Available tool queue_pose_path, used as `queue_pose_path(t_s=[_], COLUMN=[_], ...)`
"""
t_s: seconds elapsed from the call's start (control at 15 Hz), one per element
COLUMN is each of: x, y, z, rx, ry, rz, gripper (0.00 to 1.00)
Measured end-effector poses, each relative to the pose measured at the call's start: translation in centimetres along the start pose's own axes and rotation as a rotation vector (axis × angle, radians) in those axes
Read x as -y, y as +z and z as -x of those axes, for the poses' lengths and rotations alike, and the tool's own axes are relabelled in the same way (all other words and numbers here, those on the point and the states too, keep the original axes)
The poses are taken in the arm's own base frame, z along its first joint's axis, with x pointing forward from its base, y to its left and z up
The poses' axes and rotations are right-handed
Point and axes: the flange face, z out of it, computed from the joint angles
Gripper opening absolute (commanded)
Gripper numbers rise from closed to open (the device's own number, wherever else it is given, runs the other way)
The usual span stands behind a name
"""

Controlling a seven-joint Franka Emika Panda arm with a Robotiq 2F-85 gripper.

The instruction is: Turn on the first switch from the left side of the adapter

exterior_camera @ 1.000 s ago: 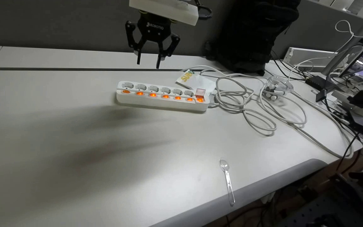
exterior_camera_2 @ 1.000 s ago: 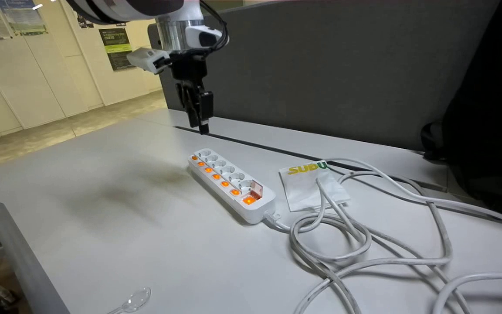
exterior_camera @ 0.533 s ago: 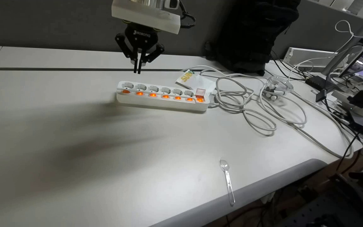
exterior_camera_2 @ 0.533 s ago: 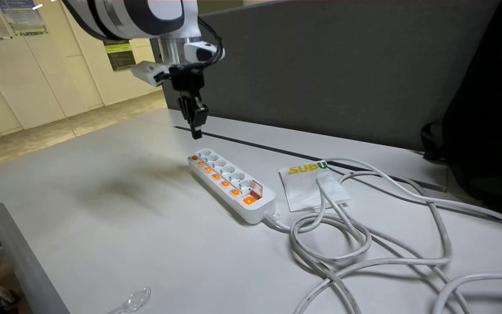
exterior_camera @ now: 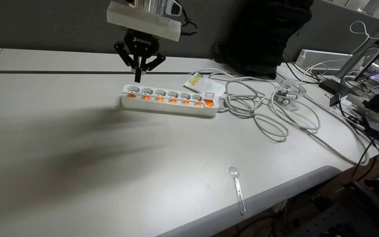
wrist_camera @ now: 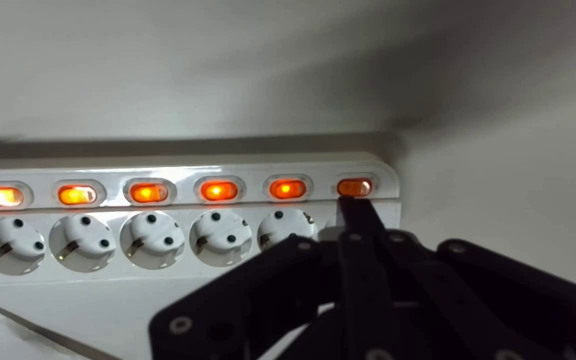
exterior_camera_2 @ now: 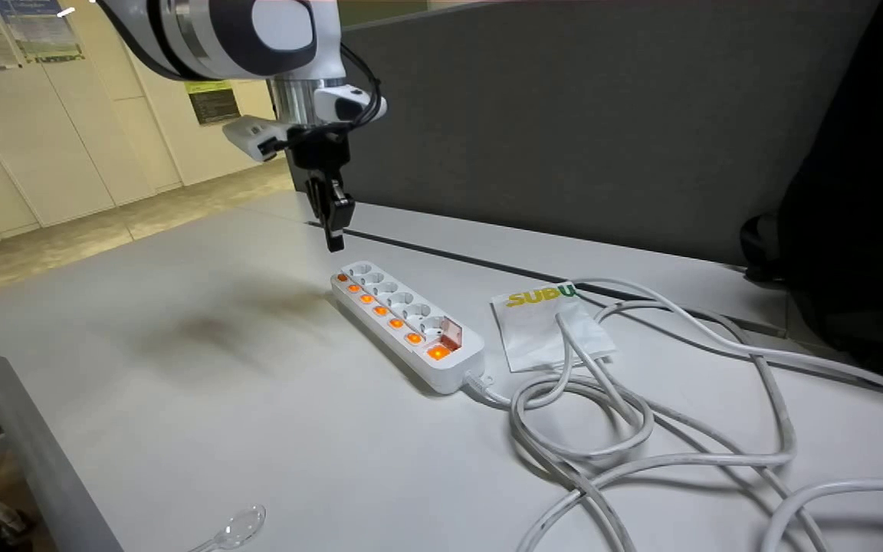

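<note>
The adapter [exterior_camera: 169, 104] is a long white strip lying on the table, with a row of orange switches beside its sockets. Its first switch from the left [exterior_camera: 132, 95] looks unlit and darker than the glowing others; in the wrist view that switch [wrist_camera: 354, 187] sits at the right end of the row. My gripper [exterior_camera: 138, 79] is shut with nothing between its fingers, pointing down just above the adapter's left end. Seen from an exterior view, the gripper [exterior_camera_2: 335, 245] hangs clear of the strip. In the wrist view the fingertips [wrist_camera: 357, 206] overlap the last socket, right below the dark switch.
White cable [exterior_camera: 242, 98] lies coiled to the right of the adapter, near a paper napkin [exterior_camera: 206, 85]. A black backpack [exterior_camera: 265, 36] leans on the grey partition [exterior_camera: 61, 26] behind. A clear plastic spoon [exterior_camera: 237, 189] lies by the table's front edge.
The gripper has gone from open to shut. It has moved left and lower, over the adapter's left end. The adapter has stayed in place.
</note>
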Motion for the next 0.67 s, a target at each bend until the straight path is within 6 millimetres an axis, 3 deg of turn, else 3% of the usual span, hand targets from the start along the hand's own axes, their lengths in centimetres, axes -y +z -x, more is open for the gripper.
queue_pose_path(t_s=[0.67], x=[0.5], y=[3.9], z=[0.6], rx=[0.037], ry=[-0.144], rz=[0.044], gripper=[0.00])
